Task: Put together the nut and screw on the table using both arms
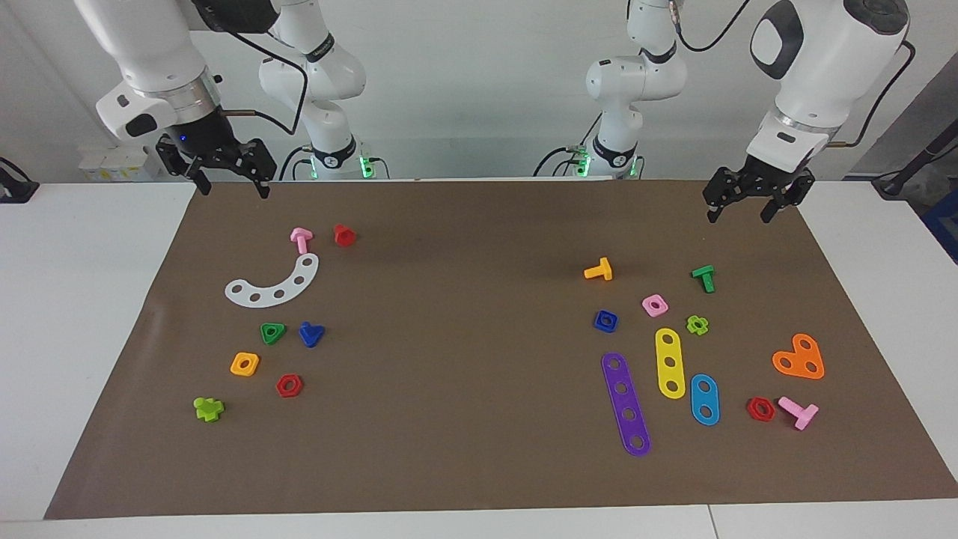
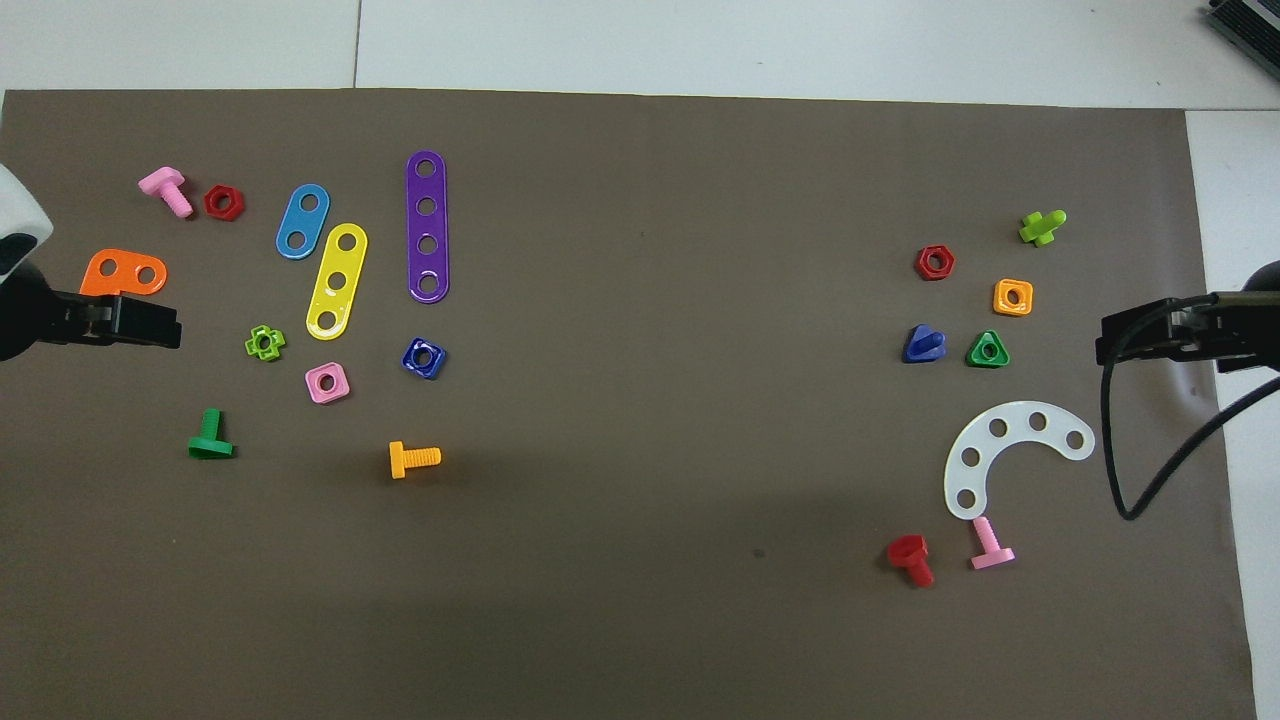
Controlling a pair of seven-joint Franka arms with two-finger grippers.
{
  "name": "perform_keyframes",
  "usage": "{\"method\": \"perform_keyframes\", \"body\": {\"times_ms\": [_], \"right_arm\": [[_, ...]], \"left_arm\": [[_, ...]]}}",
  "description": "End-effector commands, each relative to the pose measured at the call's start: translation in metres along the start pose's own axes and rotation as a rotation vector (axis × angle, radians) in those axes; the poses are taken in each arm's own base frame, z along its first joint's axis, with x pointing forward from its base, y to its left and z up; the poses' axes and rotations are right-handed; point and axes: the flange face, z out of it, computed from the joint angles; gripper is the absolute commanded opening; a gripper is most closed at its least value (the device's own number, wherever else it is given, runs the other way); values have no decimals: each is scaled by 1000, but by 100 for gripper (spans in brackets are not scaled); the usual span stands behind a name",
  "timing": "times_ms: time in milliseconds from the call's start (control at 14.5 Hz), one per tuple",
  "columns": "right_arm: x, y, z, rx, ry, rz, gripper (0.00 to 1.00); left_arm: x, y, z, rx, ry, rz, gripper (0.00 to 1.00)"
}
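Facing view: both grippers, left gripper (image 1: 755, 203) and right gripper (image 1: 227, 174), hang released. The nut (image 1: 605, 321) and screw (image 1: 310, 334) lie well apart on the table (image 1: 464, 449); each arm best descends squarely over its nearer piece

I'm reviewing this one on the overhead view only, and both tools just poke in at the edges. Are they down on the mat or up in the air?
Observer: Up in the air. The left tool hangs well clear of the mat, at its own end of the table.
Operator: And the right one?
Observer: The right tool is raised too, at the right arm's end.
Operator: Holding anything?
Observer: No, both stand open and empty. The nut and the screw lie untouched on the mat.
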Motion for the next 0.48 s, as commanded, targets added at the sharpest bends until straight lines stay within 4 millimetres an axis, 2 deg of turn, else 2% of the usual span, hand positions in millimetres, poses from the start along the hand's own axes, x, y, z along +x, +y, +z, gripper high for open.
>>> {"method": "perform_keyframes", "body": {"times_ms": [0, 208, 415], "right_arm": [[-6, -2, 0, 11, -6, 13, 100], [-5, -2, 1, 11, -7, 13, 100], [-8, -3, 22, 16, 40, 0, 100]], "left_arm": [[-4, -2, 0, 18, 1, -8, 100], [-4, -2, 0, 18, 1, -9, 100], [-4, -2, 0, 18, 1, -8, 100]]}}
